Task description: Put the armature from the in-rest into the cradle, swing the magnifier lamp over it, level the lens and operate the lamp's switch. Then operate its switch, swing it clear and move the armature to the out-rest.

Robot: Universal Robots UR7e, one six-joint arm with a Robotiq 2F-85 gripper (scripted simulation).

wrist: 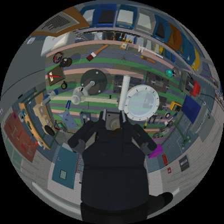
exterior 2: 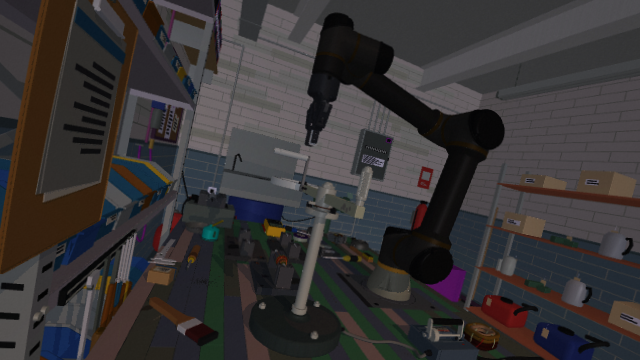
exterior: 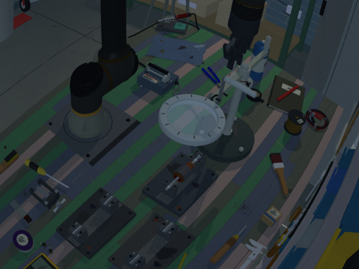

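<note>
The armature [exterior: 182, 174] lies in the cradle [exterior: 180, 182], its far end in view just short of the lamp's lens rim. It has a copper-wound core on a pale shaft. The magnifier lamp's round lens [exterior: 192, 119] [wrist: 142, 100] hangs over the cradle's far end, roughly level. The lamp's post [exterior: 233, 106] [exterior 2: 311, 250] rises from a round dark base [exterior: 228, 141]. A white handle bar [exterior 2: 291, 154] [wrist: 123, 92] sticks out above the lens. The gripper [exterior: 231, 57] [exterior 2: 311, 136] [wrist: 112, 117] hovers above the lamp arm, near the handle bar. It is partly closed and holds nothing.
Behind the lamp stand a blue spray can [exterior: 259, 59] and a dark notebook [exterior: 286, 93]. Two empty rests [exterior: 96, 221] [exterior: 152, 245] lie in front of the cradle. The arm's base [exterior: 88, 115] stands to the left. A brush [exterior: 280, 173], wire spools and hand tools are scattered along the bench edge.
</note>
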